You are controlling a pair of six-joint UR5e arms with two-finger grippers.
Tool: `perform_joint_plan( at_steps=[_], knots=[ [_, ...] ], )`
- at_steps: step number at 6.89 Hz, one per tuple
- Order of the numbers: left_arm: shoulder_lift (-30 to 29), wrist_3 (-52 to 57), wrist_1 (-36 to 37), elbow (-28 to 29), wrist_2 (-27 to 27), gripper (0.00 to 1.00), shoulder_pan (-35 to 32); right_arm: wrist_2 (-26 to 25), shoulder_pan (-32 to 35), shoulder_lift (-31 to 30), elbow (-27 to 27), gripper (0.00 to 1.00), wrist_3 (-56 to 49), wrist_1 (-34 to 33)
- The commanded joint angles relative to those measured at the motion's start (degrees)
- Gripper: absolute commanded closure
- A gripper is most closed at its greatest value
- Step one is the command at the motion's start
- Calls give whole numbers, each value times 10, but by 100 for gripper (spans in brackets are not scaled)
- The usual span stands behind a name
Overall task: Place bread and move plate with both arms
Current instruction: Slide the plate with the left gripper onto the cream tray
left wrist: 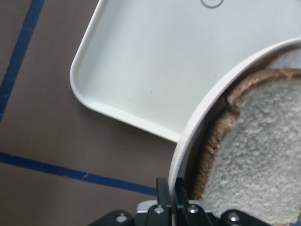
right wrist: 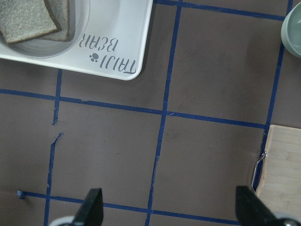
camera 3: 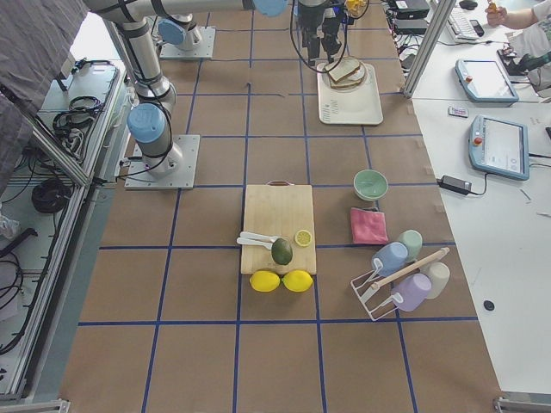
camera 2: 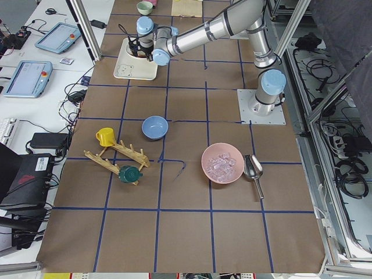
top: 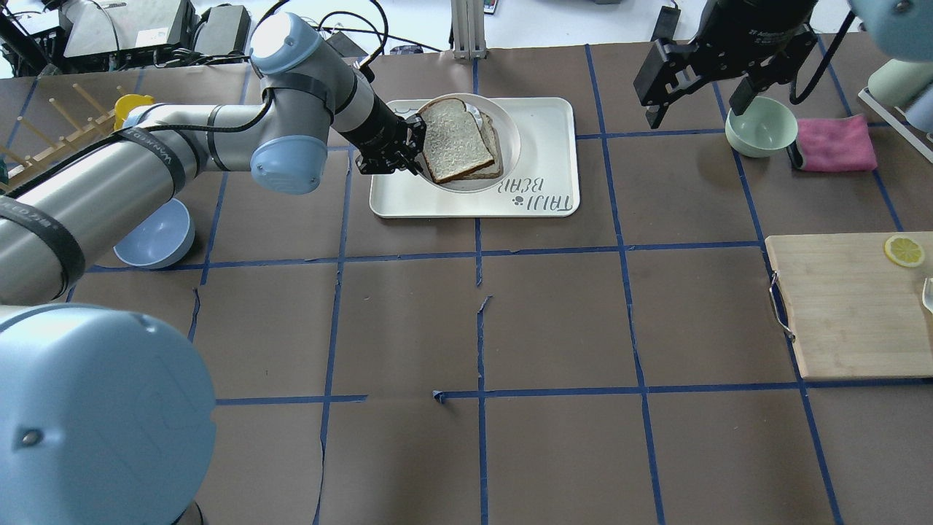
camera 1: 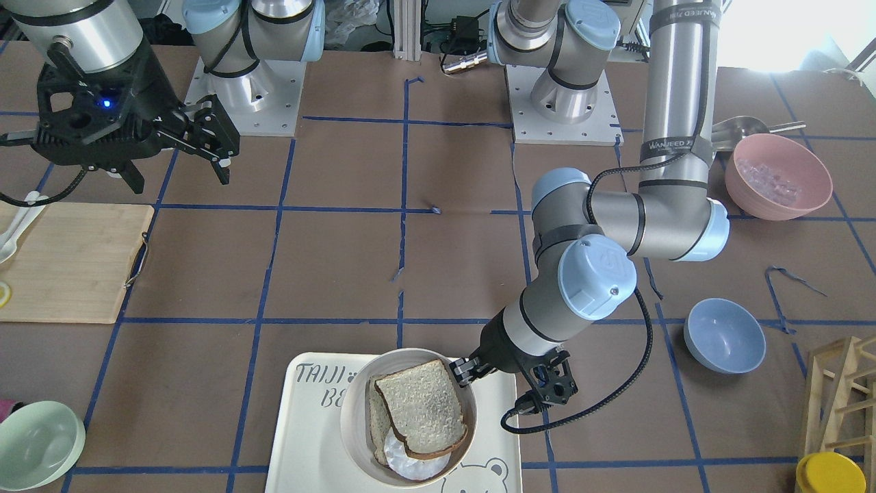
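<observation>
The bread (top: 453, 138), a thick dark-crusted slice, lies in the cream plate (top: 512, 131) on top of a thinner pale slice. The plate is held above the TAIJI BEAR tray (top: 543, 157). My left gripper (top: 408, 148) is shut on the plate's left rim; the left wrist view shows its fingers pinching the rim (left wrist: 207, 108) beside the bread (left wrist: 254, 155). In the front view it (camera 1: 465, 370) is at the plate's right rim (camera 1: 350, 411), next to the bread (camera 1: 424, 407). My right gripper (top: 692, 102) is open and empty, raised above the table right of the tray.
A mint-green bowl (top: 760, 125) and a pink cloth (top: 834, 144) lie under and beside the right gripper. A wooden cutting board (top: 853, 306) with a lemon slice is at the right. A blue bowl (top: 154, 233) sits under the left arm. A pink bowl (camera 1: 778, 176) stands near the left base.
</observation>
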Motion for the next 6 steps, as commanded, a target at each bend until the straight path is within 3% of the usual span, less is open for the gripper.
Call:
perform_joint_plan(
  at_steps=[1,3,4,6],
  knots=[
    [-45,-8,0,24,0,100,0,3,0,-1,0,0,0,0],
    [-57,-7,0,21,-2,97,0,4,0,0,0,0,-1,0],
    [-53,5,0,27,-2,1,0,4,0,1,0,0,-1,0],
    [-3,5,-41,24,0,0,-3,3,-1,1,0,0,-1,0]
  ],
)
